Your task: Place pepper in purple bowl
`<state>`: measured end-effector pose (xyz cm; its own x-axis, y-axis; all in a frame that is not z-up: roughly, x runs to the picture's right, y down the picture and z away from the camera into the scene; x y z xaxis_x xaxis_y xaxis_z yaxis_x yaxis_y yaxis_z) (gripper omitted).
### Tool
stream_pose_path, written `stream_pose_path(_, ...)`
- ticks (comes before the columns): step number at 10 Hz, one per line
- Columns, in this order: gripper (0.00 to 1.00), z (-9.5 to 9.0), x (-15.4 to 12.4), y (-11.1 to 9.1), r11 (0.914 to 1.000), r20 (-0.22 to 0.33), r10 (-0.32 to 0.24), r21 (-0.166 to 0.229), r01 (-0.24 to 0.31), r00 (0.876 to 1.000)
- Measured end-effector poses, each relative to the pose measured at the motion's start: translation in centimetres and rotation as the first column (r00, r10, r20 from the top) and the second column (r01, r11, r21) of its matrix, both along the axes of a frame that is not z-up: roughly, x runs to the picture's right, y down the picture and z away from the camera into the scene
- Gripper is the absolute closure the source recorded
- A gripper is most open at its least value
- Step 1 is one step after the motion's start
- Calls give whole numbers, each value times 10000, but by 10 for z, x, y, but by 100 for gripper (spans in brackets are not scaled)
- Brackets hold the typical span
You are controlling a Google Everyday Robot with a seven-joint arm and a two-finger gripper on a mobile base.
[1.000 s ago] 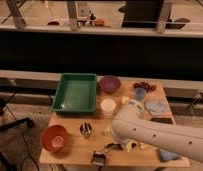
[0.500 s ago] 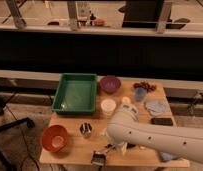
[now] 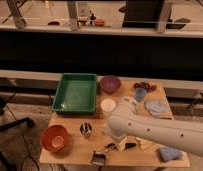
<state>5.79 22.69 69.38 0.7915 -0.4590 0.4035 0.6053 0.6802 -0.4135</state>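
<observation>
Pepper out of sight (heading untellable); claw (image 3: 99, 158) well above table's front half.

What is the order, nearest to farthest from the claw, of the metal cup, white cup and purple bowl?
The claw is over the table's front half.
1. metal cup, just left of it.
2. white cup, mid-table.
3. purple bowl, far edge.
</observation>
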Motion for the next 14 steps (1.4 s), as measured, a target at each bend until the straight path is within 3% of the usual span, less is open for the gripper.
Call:
stream_pose_path(2,20,10,4,-8,9994,-539,336,-83,-341,9980)
stream_pose_path(7,20,37,14,-33,9974,-951,722,145,-711,9928)
stream_pose_path(14,20,55,42,-59,9852,-2011,1710,453,-1653,9645)
